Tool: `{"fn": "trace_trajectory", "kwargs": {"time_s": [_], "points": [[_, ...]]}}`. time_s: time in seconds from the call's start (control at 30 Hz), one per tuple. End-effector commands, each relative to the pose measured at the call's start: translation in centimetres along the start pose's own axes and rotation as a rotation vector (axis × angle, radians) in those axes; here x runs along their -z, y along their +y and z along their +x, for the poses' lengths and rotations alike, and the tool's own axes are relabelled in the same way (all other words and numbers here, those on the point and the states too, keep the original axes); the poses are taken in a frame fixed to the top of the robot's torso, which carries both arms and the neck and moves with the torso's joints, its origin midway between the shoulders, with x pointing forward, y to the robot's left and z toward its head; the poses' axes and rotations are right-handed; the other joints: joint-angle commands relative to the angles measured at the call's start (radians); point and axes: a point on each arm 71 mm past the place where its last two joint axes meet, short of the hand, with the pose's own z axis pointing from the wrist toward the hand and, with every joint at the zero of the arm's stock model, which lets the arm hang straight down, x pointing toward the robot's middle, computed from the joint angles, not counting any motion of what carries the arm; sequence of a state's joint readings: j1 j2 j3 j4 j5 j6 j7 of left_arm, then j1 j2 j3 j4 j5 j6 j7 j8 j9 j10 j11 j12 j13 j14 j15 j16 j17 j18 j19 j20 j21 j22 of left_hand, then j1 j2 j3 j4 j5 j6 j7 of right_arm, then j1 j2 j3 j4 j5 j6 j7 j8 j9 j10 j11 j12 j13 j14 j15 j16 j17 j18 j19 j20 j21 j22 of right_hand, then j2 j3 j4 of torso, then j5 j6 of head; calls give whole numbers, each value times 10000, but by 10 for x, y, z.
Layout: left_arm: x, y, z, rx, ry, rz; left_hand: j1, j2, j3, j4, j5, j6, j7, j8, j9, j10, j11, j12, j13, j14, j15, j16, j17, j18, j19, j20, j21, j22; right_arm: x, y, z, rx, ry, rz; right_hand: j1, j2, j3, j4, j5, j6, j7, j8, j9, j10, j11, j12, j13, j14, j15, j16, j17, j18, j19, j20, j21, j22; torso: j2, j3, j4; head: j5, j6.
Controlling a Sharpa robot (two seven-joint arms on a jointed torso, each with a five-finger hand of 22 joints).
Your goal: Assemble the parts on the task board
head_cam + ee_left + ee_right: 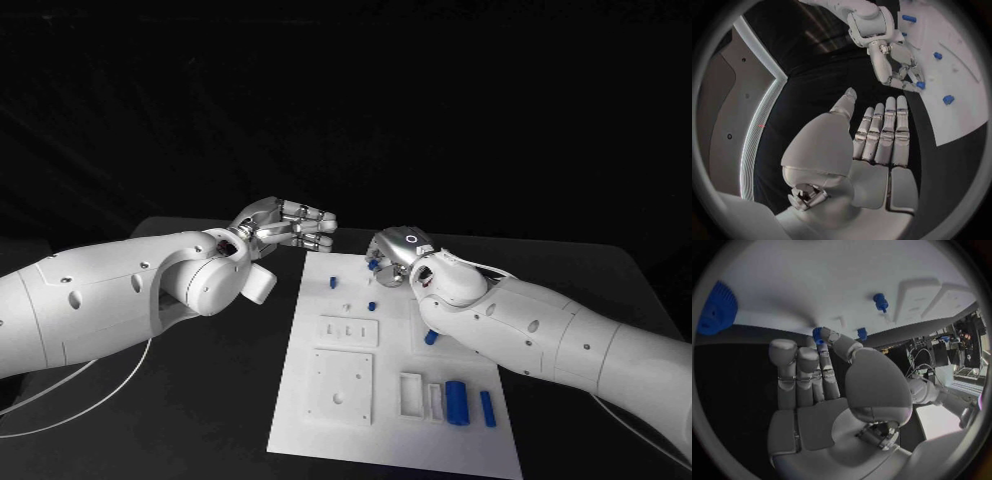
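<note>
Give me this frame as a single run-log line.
left hand: open, off the task board | right hand: pinching small blue part at board's far end | stage: assembly under way

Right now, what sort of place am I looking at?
Probably a robotics lab test bench: a white task board with small blue parts on a black table, and cabled equipment behind.

Head view: from above, looking down and forward over the tabletop [216,420] and the whole task board [389,420]. Left wrist view: close behind the left hand [873,150], facing the right hand [895,62] and the board's edge. Right wrist view: close behind the right hand's fingers [807,375], facing the board's surface. All three views share the board.
</note>
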State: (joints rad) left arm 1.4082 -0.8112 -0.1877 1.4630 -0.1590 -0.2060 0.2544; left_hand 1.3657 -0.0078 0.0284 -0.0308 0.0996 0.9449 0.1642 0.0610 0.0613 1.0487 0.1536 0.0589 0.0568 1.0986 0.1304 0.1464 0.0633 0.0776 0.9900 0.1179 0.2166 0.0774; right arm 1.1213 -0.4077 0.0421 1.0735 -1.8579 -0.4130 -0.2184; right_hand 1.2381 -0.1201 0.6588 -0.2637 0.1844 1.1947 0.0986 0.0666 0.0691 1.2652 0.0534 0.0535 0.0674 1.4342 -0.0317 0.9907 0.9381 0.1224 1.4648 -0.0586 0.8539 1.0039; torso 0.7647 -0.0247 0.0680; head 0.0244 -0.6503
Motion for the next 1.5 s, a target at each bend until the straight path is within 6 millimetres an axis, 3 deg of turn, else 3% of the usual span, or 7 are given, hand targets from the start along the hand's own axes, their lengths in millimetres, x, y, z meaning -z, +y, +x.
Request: {"fn": "trace_trajectory", "kwargs": {"time_s": [0.03, 0.2, 0.53, 0.77, 1.0, 1.13, 1.5], "points": [[-1, -3, 2, -7, 110, 175, -36, 11, -13, -18, -54, -40, 2, 35, 6, -55, 9, 27, 16, -73, 31, -57, 13, -17, -83, 16, -20, -15, 1, -2, 2, -12, 80, -37, -133, -326, -208, -26, 134, -583, 124, -46, -50, -793, 246, 50, -83, 1, 191, -144, -162, 215, 483, 162, -268, -197, -2, -2, -12, 8, 6], [-1, -3, 0, -17, 67, 174, -36, 11, -13, -18, -54, -40, 2, 35, 6, -55, 9, 27, 16, -73, 31, -57, 13, -17, -83, 16, -20, -15, 5, -5, -1, -168, -220, 5, 501, -435, -2118, 7, 117, -1315, -144, -42, -62, -2194, 614, 61, -85, -52, 484, -178, -523, 674, 516, 512, -525, -498, -1, 4, -15, 32, 3], [2, -2, -9, -74, -171, 181, -36, 11, -13, -18, -54, -40, 2, 35, 6, -55, 9, 27, 16, -73, 31, -57, 13, -17, -83, 16, -20, -15, 28, -25, -23, -591, -631, 136, 560, -510, -2171, 29, 75, -1276, -176, -47, -65, -2018, 586, 43, -92, -85, 454, -47, -710, 683, 517, 510, -435, -646, -46, 29, -125, 25, 84], [5, -1, -18, -107, -344, 194, -16, -4, -6, -22, -49, -27, -1, 34, 6, -39, 3, 29, 17, -62, 26, -52, 14, -15, -75, 13, -18, -13, 51, -56, -51, -1275, -788, 524, -9, -569, -1490, 140, 80, -1036, 28, -25, -43, -542, 158, 102, -72, -59, 168, -24, -690, 424, 513, 262, -251, -577, -120, 114, -370, 39, 182], [6, -1, -21, -120, -399, 201, -16, -4, -6, -22, -49, -27, -1, 34, 6, -39, 3, 29, 17, -62, 26, -52, 14, -15, -75, 13, -18, -13, 67, -85, -60, -1829, -425, 1108, 226, -672, -3069, 261, 881, -1120, -236, -21, -29, 1213, -579, 1024, 549, -52, -441, -157, -583, 86, 513, -326, -235, -547, -157, 195, -563, 23, 208], [6, -1, -21, -134, -361, 207, -16, -4, -6, -22, -49, -27, -1, 34, 6, -39, 3, 29, 17, -62, 26, -52, 14, -15, -75, 13, -18, -13, 71, -100, -56, -1960, 200, 1528, 542, -231, -4750, 405, 1331, -1317, -270, -14, 38, -1667, -852, 7826, 6916, 72, -666, -18, -32, -238, 532, -618, 57, -317, -171, 233, -605, 63, 155], [5, 0, -21, -163, -314, 197, 1, 0, 2, -25, -45, -9, -1, 36, 7, -31, 0, 29, 17, -57, 23, -49, 14, -20, -74, 8, -19, -14, 61, -104, -39, -1902, 1344, 1796, 744, -243, -5153, 1032, 1322, -2195, 51, -22, 219, -517, -571, 11335, 10898, 199, -417, 1073, 1550, -107, 578, -369, 1326, 914, -143, 212, -535, -5, 120]]}}
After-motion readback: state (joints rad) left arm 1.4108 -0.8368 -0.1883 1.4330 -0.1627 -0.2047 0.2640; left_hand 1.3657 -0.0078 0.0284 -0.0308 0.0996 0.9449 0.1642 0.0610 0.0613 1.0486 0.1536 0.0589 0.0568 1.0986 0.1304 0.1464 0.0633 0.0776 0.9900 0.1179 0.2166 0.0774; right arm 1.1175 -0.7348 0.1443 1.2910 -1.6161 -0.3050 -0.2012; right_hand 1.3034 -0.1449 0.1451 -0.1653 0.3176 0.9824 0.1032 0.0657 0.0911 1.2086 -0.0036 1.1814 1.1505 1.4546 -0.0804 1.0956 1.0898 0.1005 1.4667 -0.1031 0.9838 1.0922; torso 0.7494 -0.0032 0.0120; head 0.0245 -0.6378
